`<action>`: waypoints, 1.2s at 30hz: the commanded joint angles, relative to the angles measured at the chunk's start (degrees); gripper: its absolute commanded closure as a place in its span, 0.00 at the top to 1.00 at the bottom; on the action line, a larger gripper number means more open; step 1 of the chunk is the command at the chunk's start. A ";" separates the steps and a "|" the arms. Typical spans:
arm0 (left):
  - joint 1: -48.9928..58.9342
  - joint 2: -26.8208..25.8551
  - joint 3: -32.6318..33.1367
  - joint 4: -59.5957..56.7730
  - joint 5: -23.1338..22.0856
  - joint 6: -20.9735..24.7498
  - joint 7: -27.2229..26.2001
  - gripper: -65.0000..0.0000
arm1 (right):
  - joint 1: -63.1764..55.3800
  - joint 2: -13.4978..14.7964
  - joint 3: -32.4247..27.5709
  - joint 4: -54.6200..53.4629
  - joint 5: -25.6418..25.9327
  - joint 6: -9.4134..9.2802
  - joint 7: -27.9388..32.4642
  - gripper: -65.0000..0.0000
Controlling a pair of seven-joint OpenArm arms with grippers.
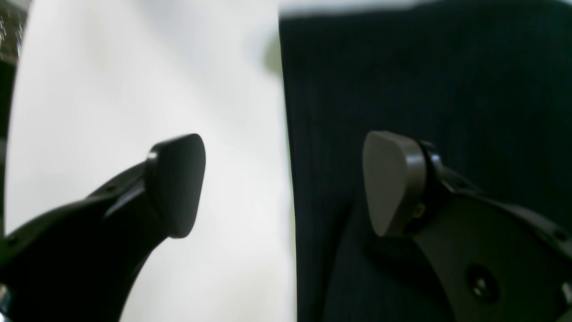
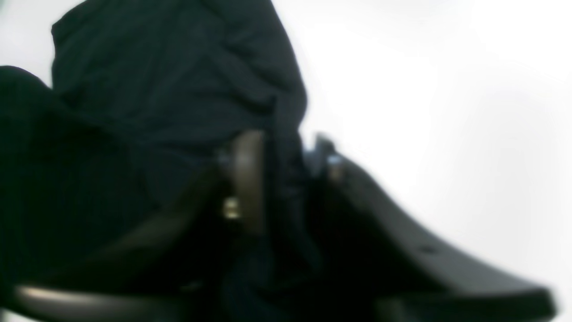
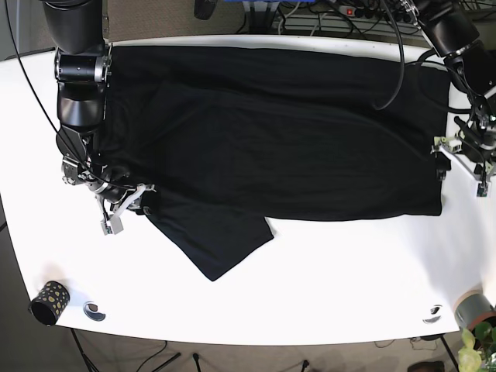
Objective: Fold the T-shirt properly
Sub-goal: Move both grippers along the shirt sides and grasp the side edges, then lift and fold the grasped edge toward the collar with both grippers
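A black T-shirt [image 3: 294,139] lies spread across the white table [image 3: 349,271], one sleeve [image 3: 221,244] sticking out toward the front. My left gripper [image 3: 457,159] hangs at the shirt's right edge. In the left wrist view it [image 1: 283,179] is open, one finger over bare table [image 1: 134,67], the other over black cloth [image 1: 447,80]. My right gripper [image 3: 128,203] is at the shirt's left edge beside the sleeve. The blurred right wrist view shows it [image 2: 283,170] closing on a fold of the T-shirt [image 2: 170,67].
A black cup with gold dots [image 3: 48,302] and a small round piece [image 3: 94,311] sit at the front left corner. Another small piece [image 3: 432,314] and a grey plant pot [image 3: 474,310] are at the front right. Cables [image 3: 333,15] run behind the table.
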 commanded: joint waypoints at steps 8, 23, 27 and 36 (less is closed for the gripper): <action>-10.93 -1.64 -0.05 -14.58 1.29 3.63 -1.62 0.80 | 1.26 0.79 0.00 0.53 -0.24 0.12 -0.54 0.00; -21.48 -5.60 6.28 -38.32 0.85 3.19 -8.21 0.80 | 1.26 0.79 0.09 0.53 -0.07 0.12 -0.54 0.00; -21.57 -5.42 7.07 -39.29 0.85 0.73 -9.62 0.80 | 1.17 0.87 0.09 0.53 -0.07 0.12 -0.54 0.00; -23.94 -5.33 7.07 -48.34 0.85 0.91 -13.84 0.79 | 1.17 0.87 0.09 0.62 -0.07 0.12 -0.54 0.00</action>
